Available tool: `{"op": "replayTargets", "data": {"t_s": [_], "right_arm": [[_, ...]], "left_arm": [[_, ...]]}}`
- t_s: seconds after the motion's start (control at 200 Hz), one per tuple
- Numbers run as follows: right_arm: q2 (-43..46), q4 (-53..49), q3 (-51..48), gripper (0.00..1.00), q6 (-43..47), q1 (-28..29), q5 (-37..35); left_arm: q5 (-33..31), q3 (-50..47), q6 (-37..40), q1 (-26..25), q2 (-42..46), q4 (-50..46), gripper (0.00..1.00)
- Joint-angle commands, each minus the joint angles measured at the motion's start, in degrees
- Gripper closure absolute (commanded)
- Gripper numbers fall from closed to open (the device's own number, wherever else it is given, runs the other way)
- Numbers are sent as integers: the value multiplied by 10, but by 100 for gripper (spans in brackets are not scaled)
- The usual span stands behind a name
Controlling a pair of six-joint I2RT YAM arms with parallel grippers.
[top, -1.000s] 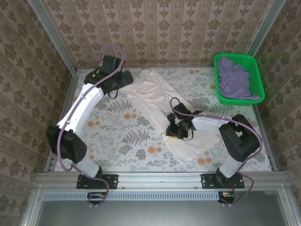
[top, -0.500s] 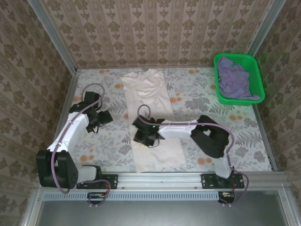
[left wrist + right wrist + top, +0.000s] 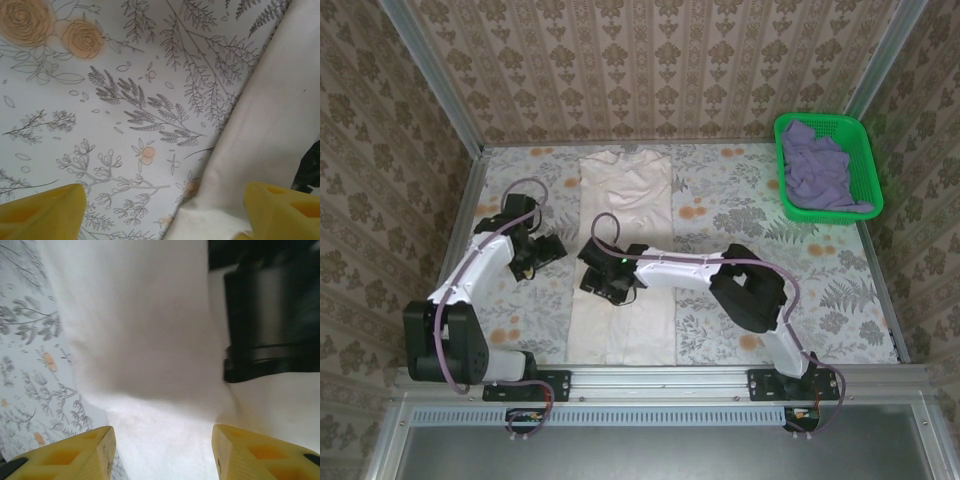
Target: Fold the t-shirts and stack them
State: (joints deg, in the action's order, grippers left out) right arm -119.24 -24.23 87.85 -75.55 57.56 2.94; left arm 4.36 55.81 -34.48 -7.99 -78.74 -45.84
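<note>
Top external view: cream t-shirt (image 3: 625,195) is lying lengthwise, centre frame. Left gripper (image 3: 165,210) and right gripper (image 3: 162,450) are standing open, holding nothing.

The cream t-shirt (image 3: 625,195) is soft matt cloth (the green basket (image 3: 820,118), plastic mesh).

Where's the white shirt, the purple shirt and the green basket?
cream-white t-shirt (image 3: 628,195), top external view, on its chest area.
lavender t-shirt (image 3: 817,170), top external view, on the middle of the crumpled cloth.
green mesh basket (image 3: 820,118), top external view, on its far rim.
</note>
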Motion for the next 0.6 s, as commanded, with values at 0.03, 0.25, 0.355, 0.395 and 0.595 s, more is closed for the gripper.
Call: {"op": "replayTargets", "data": {"t_s": [0.03, 0.25, 0.355, 0.395, 0.595], "right_arm": [[104, -32, -26, 44, 114, -53, -27], [77, -33, -17, 58, 196, -208, -23], [-6, -36, 63, 70, 248, -249, -11], [-46, -45, 111, 74, 264, -259, 3], [-214, -126, 333, 82, 310, -279, 10]], "left_arm": [[34, 76, -9, -15, -55, 25, 18], [62, 219, 14, -34, -202, 21, 25], [70, 287, 33, -42, -276, 19, 34], [73, 314, 40, -44, -305, 13, 38], [81, 430, 46, -51, -430, -4, 48]]}}
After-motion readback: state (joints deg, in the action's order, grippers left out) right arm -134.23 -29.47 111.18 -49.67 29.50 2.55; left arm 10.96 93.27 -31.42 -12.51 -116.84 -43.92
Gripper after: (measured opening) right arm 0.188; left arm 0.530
